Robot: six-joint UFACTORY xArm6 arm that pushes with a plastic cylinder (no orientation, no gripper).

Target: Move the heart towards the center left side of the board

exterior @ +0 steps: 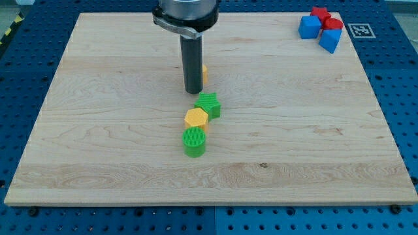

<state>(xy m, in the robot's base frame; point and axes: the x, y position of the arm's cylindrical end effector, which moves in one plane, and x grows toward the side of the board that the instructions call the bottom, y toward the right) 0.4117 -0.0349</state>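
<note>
My tip (193, 91), a bare rod with nothing to spread or pinch, stands just behind the green star (209, 104); a yellow block (204, 73), shape unclear, peeks from behind the rod; the yellow hexagon (196, 118) touches the star's lower left; the green cylinder (194, 141) sits below.

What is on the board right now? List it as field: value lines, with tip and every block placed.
tip: my tip near board centre, just behind the green star
behind rod: yellow block, mostly hidden, shape unclear
green star: touching yellow hexagon
green cylinder: just below the hexagon
top right cluster: red star, red cylinder, two blue blocks
board: wooden
</note>
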